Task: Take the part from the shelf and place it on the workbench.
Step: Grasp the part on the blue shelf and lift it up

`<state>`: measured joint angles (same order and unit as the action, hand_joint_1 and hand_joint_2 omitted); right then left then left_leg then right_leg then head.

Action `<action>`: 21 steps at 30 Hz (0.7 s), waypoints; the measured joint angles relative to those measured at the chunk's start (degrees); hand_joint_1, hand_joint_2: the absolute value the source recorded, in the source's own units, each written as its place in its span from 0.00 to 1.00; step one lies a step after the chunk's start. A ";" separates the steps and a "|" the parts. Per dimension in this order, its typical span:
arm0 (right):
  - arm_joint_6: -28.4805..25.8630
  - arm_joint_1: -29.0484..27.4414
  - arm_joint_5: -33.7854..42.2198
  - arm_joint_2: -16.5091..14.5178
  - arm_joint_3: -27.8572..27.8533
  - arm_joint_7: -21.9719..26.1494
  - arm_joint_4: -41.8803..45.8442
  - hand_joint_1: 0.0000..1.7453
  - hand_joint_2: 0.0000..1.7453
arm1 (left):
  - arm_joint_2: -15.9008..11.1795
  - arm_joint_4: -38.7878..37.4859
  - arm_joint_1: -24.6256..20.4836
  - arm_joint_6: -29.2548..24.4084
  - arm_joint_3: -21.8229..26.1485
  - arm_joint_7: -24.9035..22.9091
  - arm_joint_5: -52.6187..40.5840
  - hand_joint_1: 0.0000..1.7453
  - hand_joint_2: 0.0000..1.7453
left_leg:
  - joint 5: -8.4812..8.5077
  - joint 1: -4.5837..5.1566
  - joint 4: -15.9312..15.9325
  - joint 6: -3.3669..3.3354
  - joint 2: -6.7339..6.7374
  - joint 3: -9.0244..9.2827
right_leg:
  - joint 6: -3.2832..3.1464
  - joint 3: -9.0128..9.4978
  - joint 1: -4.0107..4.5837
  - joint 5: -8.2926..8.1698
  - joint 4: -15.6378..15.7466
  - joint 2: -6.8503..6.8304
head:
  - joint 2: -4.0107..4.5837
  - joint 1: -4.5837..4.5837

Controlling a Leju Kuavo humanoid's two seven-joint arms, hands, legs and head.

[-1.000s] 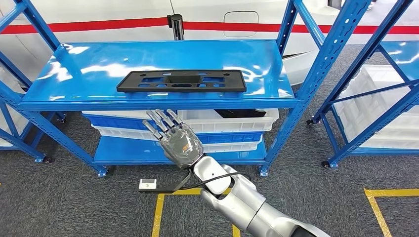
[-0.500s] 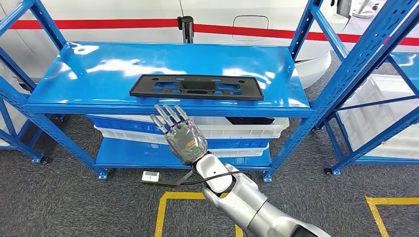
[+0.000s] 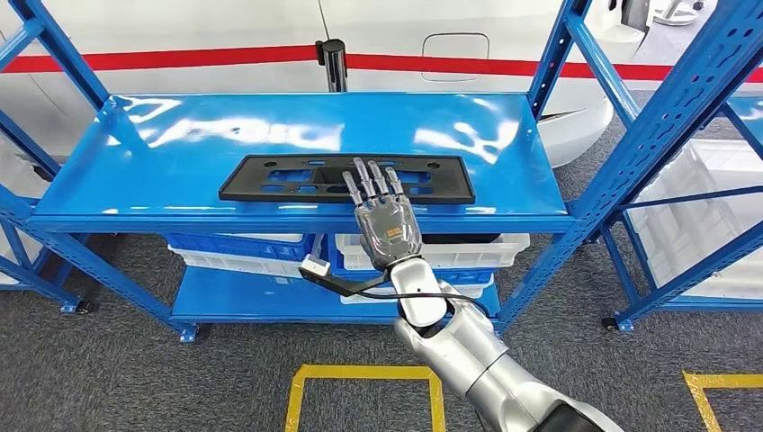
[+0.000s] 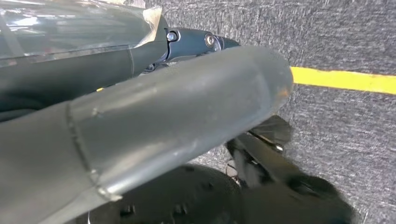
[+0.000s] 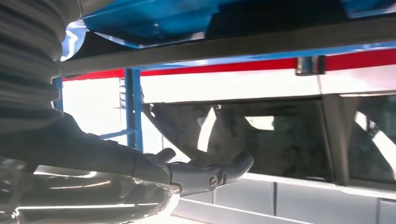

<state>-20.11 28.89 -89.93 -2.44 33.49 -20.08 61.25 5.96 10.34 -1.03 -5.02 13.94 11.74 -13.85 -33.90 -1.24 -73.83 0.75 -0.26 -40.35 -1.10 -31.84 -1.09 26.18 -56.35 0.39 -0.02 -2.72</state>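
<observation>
The part, a long flat black plate (image 3: 270,178) with several cut-outs, lies near the front edge of the blue shelf's top board (image 3: 180,135). My right hand (image 3: 385,225) reaches over that front edge with its fingers stretched out flat above the plate's right half; whether they touch it I cannot tell. It holds nothing. In the right wrist view the same fingers (image 5: 205,175) point straight out, apart from the thumb. My left hand (image 4: 154,116) hangs over the grey carpet with thumb and fingers straight and nothing in it.
White and blue bins (image 3: 477,247) sit on the level under the top board. A second blue rack (image 3: 684,117) stands to the right. A white car (image 3: 225,31) and a black post (image 3: 331,63) are behind the shelf. Yellow tape (image 3: 360,371) marks the floor.
My right hand has gone level forward from in front of the shelf's front edge to over the plate. The view itself has shifted a little.
</observation>
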 joint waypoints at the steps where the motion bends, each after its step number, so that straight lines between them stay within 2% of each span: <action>1: 0.18 -0.03 0.01 0.14 -0.33 0.01 -0.01 0.00 1.00 | -0.04 0.00 0.01 0.03 0.03 -0.04 -0.02 0.00 0.00 | 2.39 -0.12 2.06 0.02 0.07 0.09 | 0.15 0.62 -0.02 0.44 0.00 0.11 | 0.00 0.00; 3: 0.51 0.02 0.01 0.30 -0.93 0.07 -0.02 0.00 1.00 | -0.16 -0.02 0.01 0.05 0.14 -0.10 -0.06 0.00 0.00 | 8.20 -0.22 10.11 -0.21 0.14 2.72 | 0.60 1.80 -0.01 1.45 0.02 0.29 | 0.00 -0.01; 4: 0.76 0.15 0.01 0.32 -1.24 0.21 -0.04 0.00 1.00 | -0.20 -0.03 -0.03 0.05 0.19 -0.13 -0.15 0.00 0.00 | 9.85 -0.11 13.51 -0.44 0.13 4.03 | 0.93 2.20 0.16 1.89 0.01 0.36 | 0.00 -0.03; 5: 1.03 0.28 0.01 0.32 -1.52 0.40 -0.06 0.00 1.00 | -0.23 -0.04 -0.08 0.05 0.23 -0.16 -0.24 0.00 0.00 | 10.52 0.04 15.47 -0.68 0.13 4.78 | 1.26 2.36 0.31 2.22 0.03 0.38 | 0.00 -0.02; 7: 1.48 0.49 0.01 0.27 -2.02 1.08 -0.10 0.00 1.00 | -0.23 -0.03 -0.15 0.05 0.25 -0.22 -0.44 0.00 0.00 | 10.01 0.45 16.23 -1.29 0.09 4.98 | 1.91 2.51 0.54 2.61 0.23 0.38 | 0.00 -0.01; 9: 1.57 0.54 0.08 0.10 -2.47 1.94 -0.08 0.00 1.00 | -0.20 -0.01 -0.10 0.04 0.28 -0.23 -0.52 0.00 0.00 | 9.89 0.41 16.81 -2.03 0.07 5.58 | 2.45 2.36 0.60 3.27 -0.27 0.22 | 0.00 -0.04; 10: 1.59 0.61 0.21 0.00 -2.61 2.35 -0.07 0.00 1.00 | -0.18 0.00 -0.10 0.04 0.30 -0.23 -0.55 0.00 0.00 | 9.85 0.35 17.21 -2.42 0.08 6.05 | 2.54 1.63 0.59 4.01 -1.87 0.14 | 0.00 -0.08; 11: 1.64 0.64 0.37 -0.07 -2.72 2.71 -0.07 0.00 1.00 | -0.16 0.01 -0.13 0.04 0.33 -0.23 -0.57 0.00 0.00 | 9.75 0.29 17.54 -2.82 0.09 6.52 | 2.46 0.04 0.57 5.16 -4.87 0.06 | 0.00 -0.13; 13: 1.97 0.42 0.75 -0.09 -2.76 3.32 -0.20 0.00 1.00 | -0.16 0.02 -0.26 0.04 0.38 -0.19 -0.59 0.00 0.00 | 9.28 0.44 17.62 -3.39 0.05 7.06 | 2.18 -5.10 0.44 7.68 -13.37 0.03 | 0.00 -0.18; 14: 2.15 0.15 0.88 -0.08 -2.76 3.55 -0.30 0.00 1.00 | -0.16 0.02 -0.28 0.03 0.41 -0.16 -0.61 0.00 0.00 | 8.97 0.48 17.61 -3.50 -0.04 7.35 | 2.29 -7.51 0.43 8.22 -16.65 0.03 | 0.00 -0.19; 15: 2.34 -0.12 1.03 -0.07 -2.76 3.75 -0.40 0.00 1.00 | -0.16 0.01 -0.27 0.03 0.43 -0.13 -0.64 0.00 0.00 | 8.64 0.51 17.60 -3.50 -0.14 7.72 | 2.65 -8.93 0.42 7.74 -17.86 0.03 | 0.00 -0.19; 16: 2.44 -0.32 1.14 -0.07 -2.75 3.90 -0.46 0.00 1.00 | -0.15 0.01 -0.23 0.01 0.44 -0.08 -0.66 0.00 0.00 | 8.25 0.52 17.58 -3.40 -0.25 8.21 | 3.18 -9.04 0.40 6.15 -16.49 0.01 | 0.00 -0.19; 18: 2.53 -0.43 1.33 -0.08 -2.74 4.19 -0.50 0.00 1.00 | -0.08 0.00 -0.17 -0.05 0.45 0.06 -0.69 0.00 0.00 | 7.36 0.55 17.57 -3.02 -0.38 9.32 | 4.16 -6.41 0.29 1.25 -8.49 -0.16 | 0.00 -0.21; 19: 2.54 -0.41 1.42 -0.10 -2.74 4.30 -0.53 0.00 1.00 | -0.05 0.00 -0.19 -0.09 0.46 0.15 -0.72 0.00 0.00 | 6.80 0.72 17.46 -2.74 -0.45 9.79 | 4.21 -4.84 0.29 -0.70 -4.64 -0.25 | 0.00 -0.20; 20: 2.56 -0.41 1.49 -0.12 -2.73 4.40 -0.57 0.00 1.00 | -0.01 0.00 -0.22 -0.11 0.47 0.24 -0.75 0.00 0.00 | 6.33 0.84 17.38 -2.43 -0.49 10.08 | 3.87 -3.79 0.33 -1.81 -2.16 -0.33 | 0.00 -0.19; 21: 2.58 -0.44 1.53 -0.14 -2.73 4.46 -0.61 0.00 1.00 | 0.01 0.00 -0.24 -0.14 0.48 0.32 -0.83 0.00 0.00 | 5.97 0.91 17.40 -2.07 -0.51 10.25 | 3.26 -3.31 0.51 -2.12 -1.10 -0.37 | 0.00 -0.18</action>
<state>-17.53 28.44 -88.40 -2.57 30.76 -15.62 60.65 5.97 10.34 -1.27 -5.15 14.42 12.06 -14.68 -27.92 -0.33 -56.43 -1.32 -0.77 -30.10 2.16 -35.15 -0.58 24.06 -57.45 0.02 -0.02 -2.90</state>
